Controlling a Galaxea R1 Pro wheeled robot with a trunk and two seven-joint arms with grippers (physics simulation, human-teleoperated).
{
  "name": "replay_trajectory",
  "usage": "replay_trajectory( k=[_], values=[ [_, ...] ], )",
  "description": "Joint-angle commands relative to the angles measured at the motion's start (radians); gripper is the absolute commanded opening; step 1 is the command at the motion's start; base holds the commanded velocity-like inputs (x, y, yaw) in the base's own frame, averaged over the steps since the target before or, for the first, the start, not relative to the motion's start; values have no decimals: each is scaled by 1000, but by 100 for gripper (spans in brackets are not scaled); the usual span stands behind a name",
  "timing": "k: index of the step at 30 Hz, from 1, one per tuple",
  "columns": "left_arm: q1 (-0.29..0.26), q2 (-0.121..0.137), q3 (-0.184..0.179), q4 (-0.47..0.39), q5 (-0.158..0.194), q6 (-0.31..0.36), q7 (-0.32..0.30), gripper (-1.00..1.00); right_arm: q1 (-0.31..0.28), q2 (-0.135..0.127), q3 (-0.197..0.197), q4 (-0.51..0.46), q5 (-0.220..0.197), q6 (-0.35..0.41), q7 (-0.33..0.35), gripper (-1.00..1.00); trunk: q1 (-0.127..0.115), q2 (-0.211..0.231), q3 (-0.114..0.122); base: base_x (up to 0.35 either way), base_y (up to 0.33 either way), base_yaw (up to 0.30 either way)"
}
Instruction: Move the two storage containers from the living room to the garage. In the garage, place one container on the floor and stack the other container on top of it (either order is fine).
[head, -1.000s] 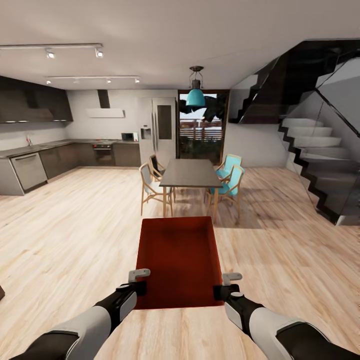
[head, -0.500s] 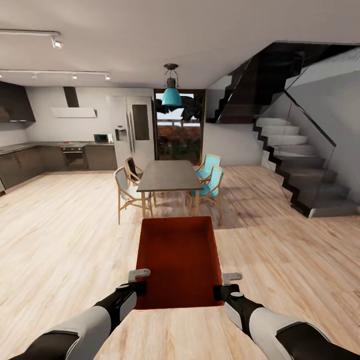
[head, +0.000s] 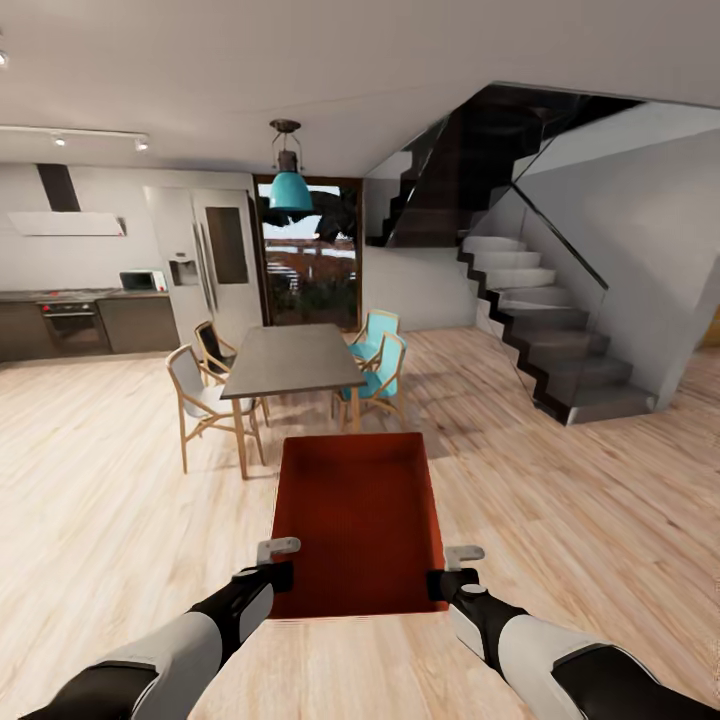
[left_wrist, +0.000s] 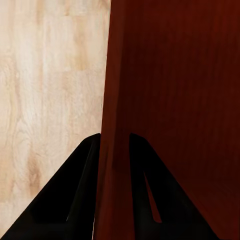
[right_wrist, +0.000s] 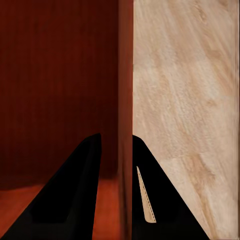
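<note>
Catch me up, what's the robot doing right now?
It's carrying one red-orange storage container in front of it, with both arms. The left end effector is shut on the container's left wall, the right end effector on its right wall. It's over light wood floor in an open room, with a dining table and staircase ahead. No garage in sight.

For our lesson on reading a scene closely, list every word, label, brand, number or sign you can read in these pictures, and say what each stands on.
There is none to read.
The storage container: plain red-orange walls, no label.
The fridge: its door panel is too small and blurred to tell.
The microwave: too small to show any marking.
The left end effector and right end effector: no markings visible.
</note>
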Motion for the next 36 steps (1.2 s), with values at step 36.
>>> replay_trajectory(
  k=[36],
  values=[
    [0,14,11,-8,-11,-17,43,-100,0,0,-35,2,-4,-2,5,-100,1,-1,0,75,0,-281]
  ],
)
